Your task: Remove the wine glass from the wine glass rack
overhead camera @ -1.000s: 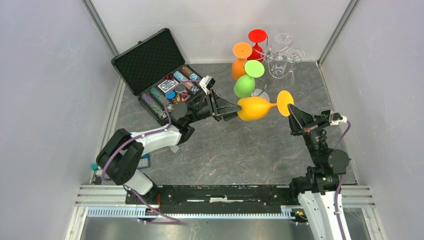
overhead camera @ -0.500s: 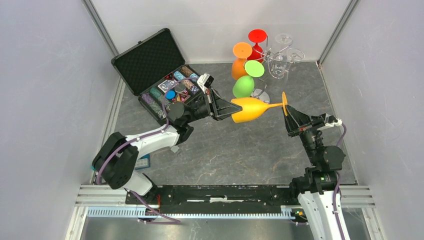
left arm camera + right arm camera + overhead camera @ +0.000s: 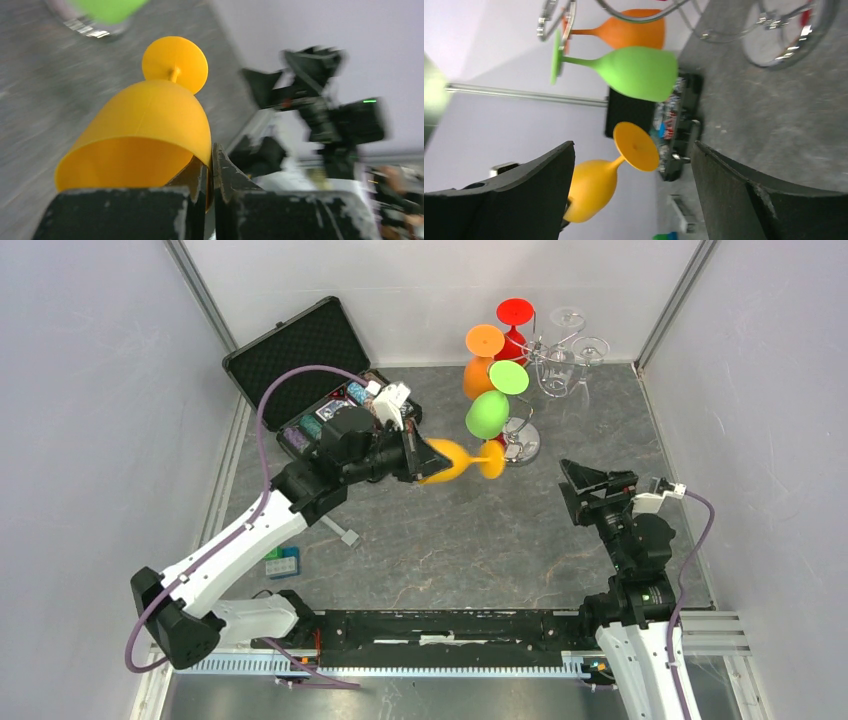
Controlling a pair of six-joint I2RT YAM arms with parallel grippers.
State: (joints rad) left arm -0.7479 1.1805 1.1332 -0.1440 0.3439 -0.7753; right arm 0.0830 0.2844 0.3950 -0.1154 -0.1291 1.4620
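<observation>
- Bench [image 3: 450, 550]: grey stone-patterned top, lying under both grippers.
- Black case [image 3: 300, 360]: lid open, chips inside, behind and beside the left gripper.
- Wine glass rack [image 3: 522, 443]: chrome stand just beyond the left gripper's load. The green glass [image 3: 487, 412], orange glass [image 3: 478, 375], red glass [image 3: 515, 325] and clear glasses [image 3: 570, 350] hang from it.
- Right gripper [image 3: 565, 485]: jaws wide apart, holding nothing, facing the yellow glass from well apart.
- Left gripper [image 3: 210, 165]: pinched tight on the bowl wall at the rim, one finger inside and one outside.
- Yellow wine glass [image 3: 455, 460]: off the rack, carried sideways in the air straight ahead of the left gripper, its foot pointing toward the rack base.
- Hazard, judged: the grip takes only a thin edge of the rim, so the glass may pivot or slip and drop to the bench.
- Hazard, judged: the foot sits near the green glass and the rack base. A swing that way could knock a hanging glass loose or tip the stand.
</observation>
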